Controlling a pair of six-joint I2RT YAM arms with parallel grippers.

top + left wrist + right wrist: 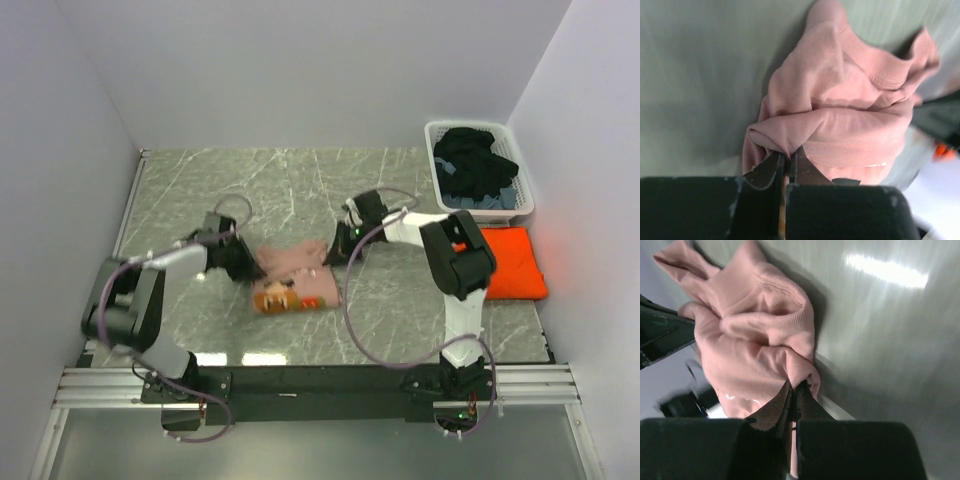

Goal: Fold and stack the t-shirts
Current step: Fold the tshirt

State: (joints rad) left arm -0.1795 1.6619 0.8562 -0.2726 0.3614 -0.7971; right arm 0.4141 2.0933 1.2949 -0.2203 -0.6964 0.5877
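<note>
We see the left tool (787, 159) and right tool (794, 390) each pinched shut on an edge of the pink shirt (298, 268), bunched on the counter (300, 185) between them; the orange shirt (512, 262) lies folded far right.

On the table (300, 180), the graphic tee (295, 275) lies between my left gripper (243, 262) and right gripper (335, 250); the plain tee (512, 262) lies far right, before the basket (431, 145).

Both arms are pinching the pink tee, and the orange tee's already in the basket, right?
No: the top view shows the orange tee lying on the table beside the basket, not in it. The left fingers and right fingers do pinch the pink tee.
</note>
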